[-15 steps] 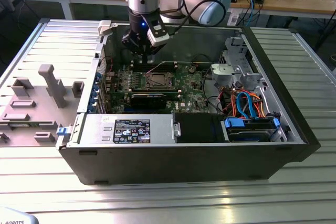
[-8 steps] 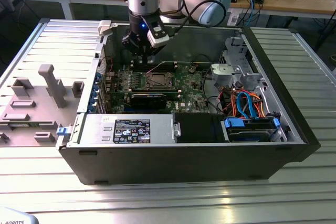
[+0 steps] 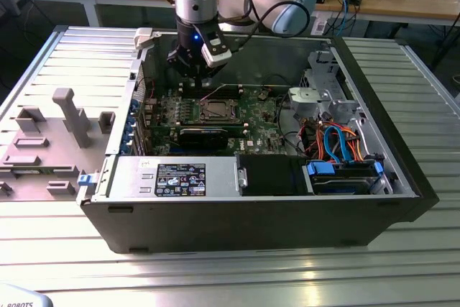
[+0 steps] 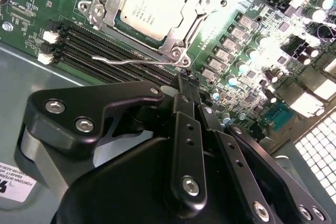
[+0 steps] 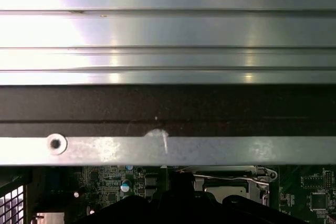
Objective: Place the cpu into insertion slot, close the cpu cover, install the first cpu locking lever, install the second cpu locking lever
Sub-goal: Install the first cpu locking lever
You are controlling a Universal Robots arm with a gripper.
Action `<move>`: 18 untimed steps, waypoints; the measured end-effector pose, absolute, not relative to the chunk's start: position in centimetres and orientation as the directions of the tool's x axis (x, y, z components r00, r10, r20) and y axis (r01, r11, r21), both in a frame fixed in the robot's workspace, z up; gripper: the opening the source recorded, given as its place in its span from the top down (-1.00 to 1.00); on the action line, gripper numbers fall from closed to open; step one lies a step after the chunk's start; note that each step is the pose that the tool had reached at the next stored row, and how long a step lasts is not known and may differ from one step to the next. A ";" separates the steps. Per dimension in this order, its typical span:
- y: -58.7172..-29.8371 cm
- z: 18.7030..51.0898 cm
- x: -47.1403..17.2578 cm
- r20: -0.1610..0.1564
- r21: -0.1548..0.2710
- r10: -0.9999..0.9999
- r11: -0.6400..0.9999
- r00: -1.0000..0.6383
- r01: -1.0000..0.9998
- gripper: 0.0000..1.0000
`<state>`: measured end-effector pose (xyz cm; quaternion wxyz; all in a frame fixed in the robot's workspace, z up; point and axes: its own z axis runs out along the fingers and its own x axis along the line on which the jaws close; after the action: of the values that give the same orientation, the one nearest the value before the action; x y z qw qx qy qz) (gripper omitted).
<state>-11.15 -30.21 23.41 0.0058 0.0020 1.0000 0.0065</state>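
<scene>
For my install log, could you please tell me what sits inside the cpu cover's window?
The cpu shows through the cpu cover, silvery top visible. The insertion slot beneath is covered, so its contacts cannot be seen.

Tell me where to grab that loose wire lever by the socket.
Probably the lever's free bent end, away from its hinge beside the cover. It stands out over the memory slots, so come from above on that side. The claw sits near its hinge end.

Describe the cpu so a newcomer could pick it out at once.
Look inside the open computer case at the green circuit board on its floor. Near the board's middle sits the cpu cover, a silver frame. The cpu is the flat square in its window, with a plain silvery-grey top, unlike the long black slots beside it.
</scene>
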 end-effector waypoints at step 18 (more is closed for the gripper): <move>-30.2 22.6 -11.2 -0.012 0.013 0.004 1.000 -1.000 0.004 0.79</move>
<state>-11.15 -30.21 22.62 0.0058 0.0020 1.0000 0.0065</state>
